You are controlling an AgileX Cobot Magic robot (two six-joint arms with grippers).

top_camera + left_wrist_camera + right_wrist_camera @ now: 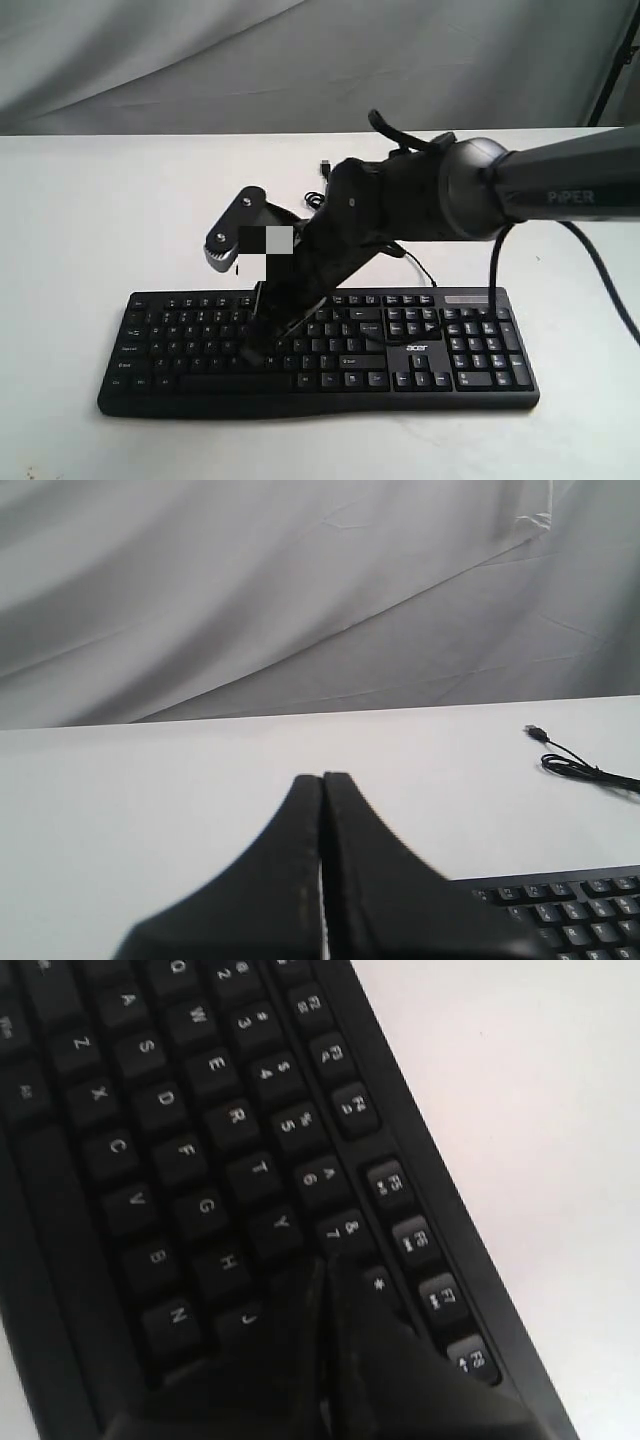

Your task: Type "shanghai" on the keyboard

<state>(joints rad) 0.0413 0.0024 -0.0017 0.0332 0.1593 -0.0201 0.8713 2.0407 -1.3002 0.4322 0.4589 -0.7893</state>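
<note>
The black keyboard (470, 352) with white legends and an "acer" logo lies across the near part of the white table. My right gripper (256, 348) reaches over from the right and points down at the letter keys left of centre. In the right wrist view the right gripper (322, 1262) is shut with nothing in it, and its tips sit over the keyboard (180, 1110) between the Y, 7, H and J keys; I cannot tell if they touch a key. My left gripper (322, 777) is shut and empty, above bare table, with a corner of the keyboard (575, 910) beside it.
The thin black USB cable (318, 188) lies coiled on the table behind the keyboard, its plug free; the cable (575, 768) also shows in the left wrist view. A grey cloth backdrop (300, 60) hangs behind the table. The right arm's cable (600, 270) loops at the right.
</note>
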